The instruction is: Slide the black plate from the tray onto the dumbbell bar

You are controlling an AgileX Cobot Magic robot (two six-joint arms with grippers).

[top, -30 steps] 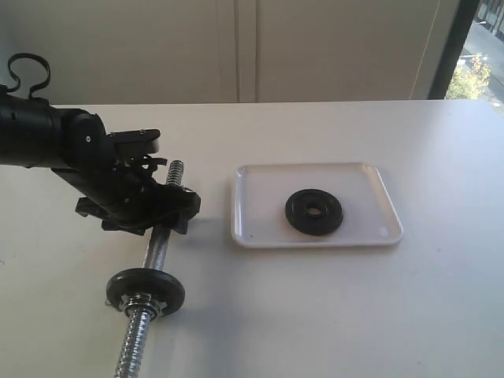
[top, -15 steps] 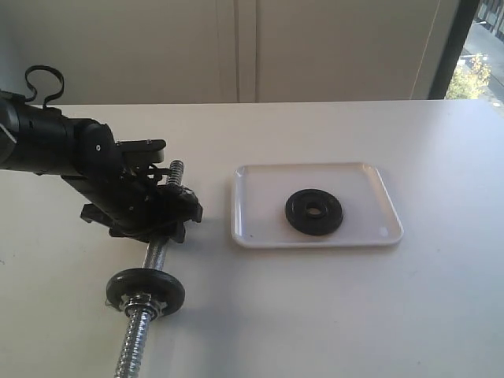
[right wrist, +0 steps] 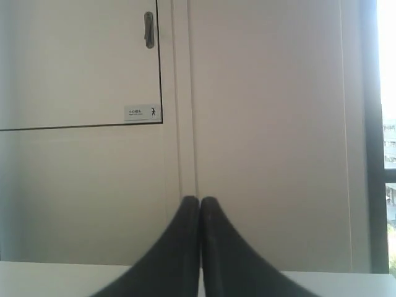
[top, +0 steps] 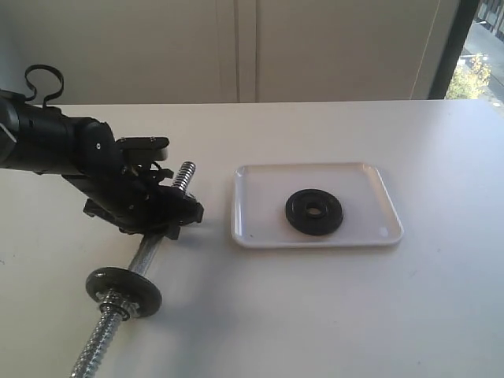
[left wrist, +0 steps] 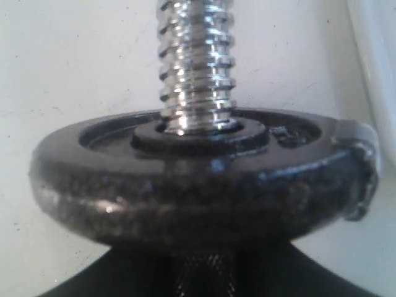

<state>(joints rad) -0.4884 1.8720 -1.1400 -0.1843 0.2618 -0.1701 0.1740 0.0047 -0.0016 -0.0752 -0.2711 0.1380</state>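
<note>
Straddling dumbbell bar (top: 146, 252), left tool (top: 167, 220): gripping it; right tool (right wrist: 199, 209) closed, empty, wrist view only.

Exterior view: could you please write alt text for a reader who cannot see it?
The left gripper sits over the middle of a chrome dumbbell bar on a white table; one weight disc is already on the bar. To its right, a black plate lies flat in a white tray.

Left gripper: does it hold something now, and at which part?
The left gripper holds the dumbbell bar, its jaws around the shaft's middle, between the mounted disc and the far threaded end.
</note>
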